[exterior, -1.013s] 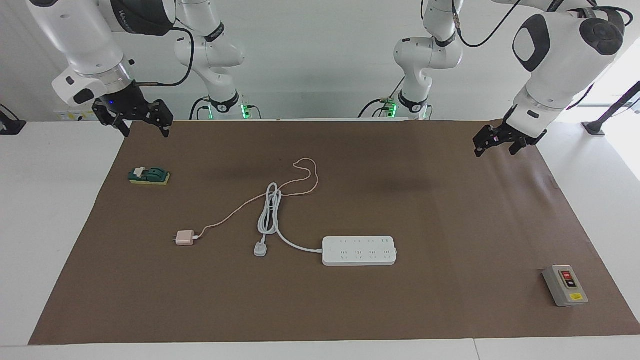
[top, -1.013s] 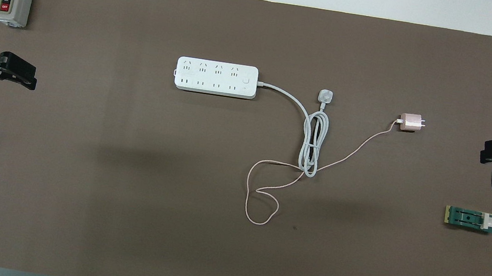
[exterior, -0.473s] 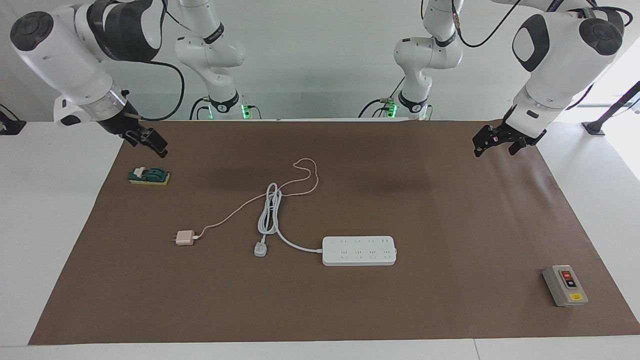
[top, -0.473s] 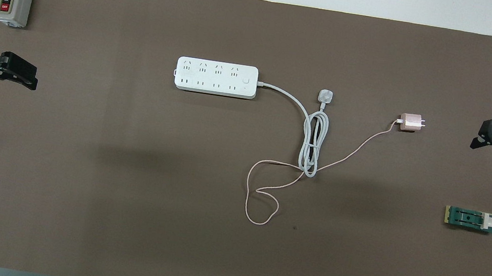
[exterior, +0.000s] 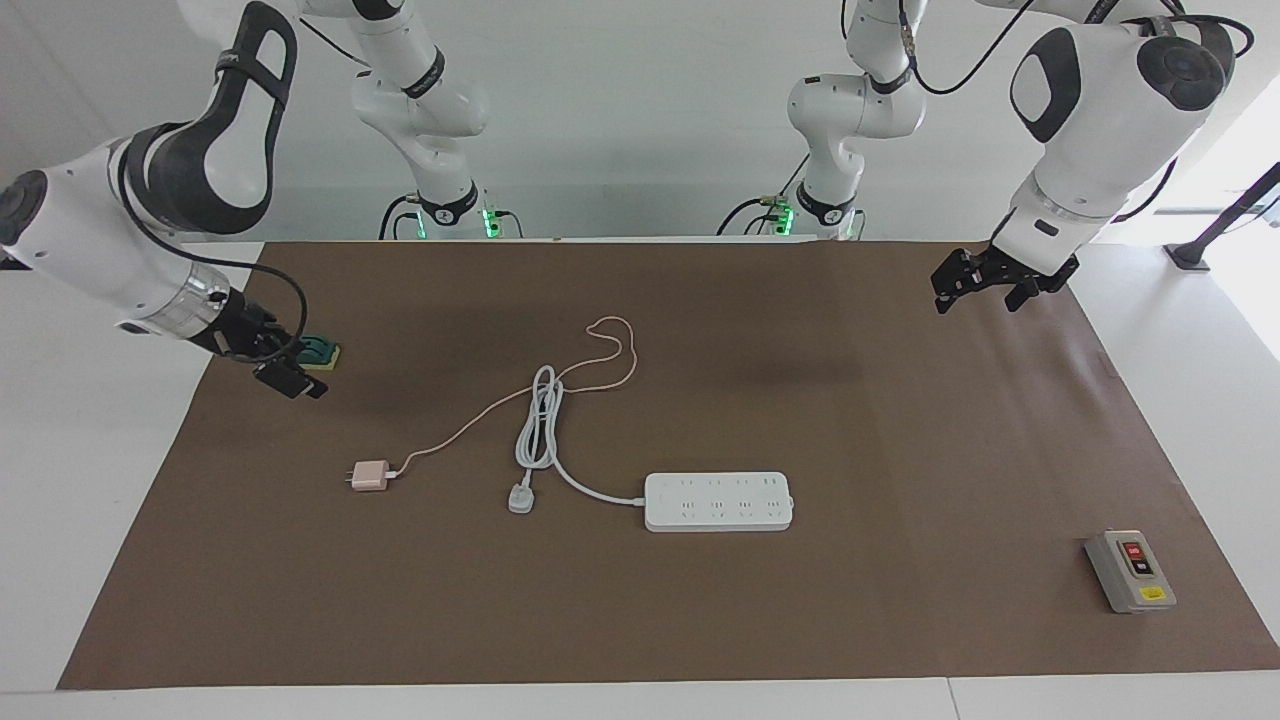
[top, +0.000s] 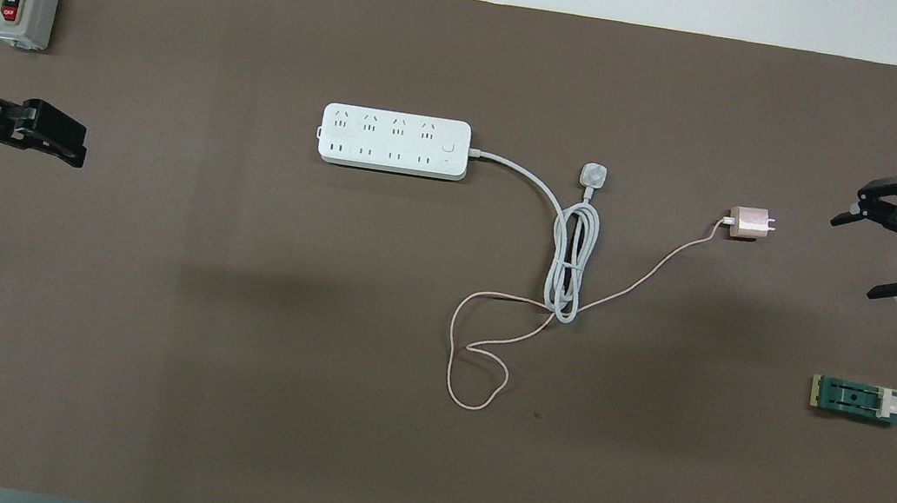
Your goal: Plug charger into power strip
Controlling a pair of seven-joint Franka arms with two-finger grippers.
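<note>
The right gripper [top: 870, 251] hangs in the air over the mat's edge, fingers spread wide, holding nothing. The small pink charger [top: 749, 223] lies flat just inward of it, prongs pointing at it, its thin pink cable [top: 478, 352] looping away. The left gripper [exterior: 975, 285] waits, open and empty, well apart from the long white power strip [exterior: 718, 501].

green block [exterior: 322, 350] — half hidden, right tool [exterior: 285, 372]
</note>
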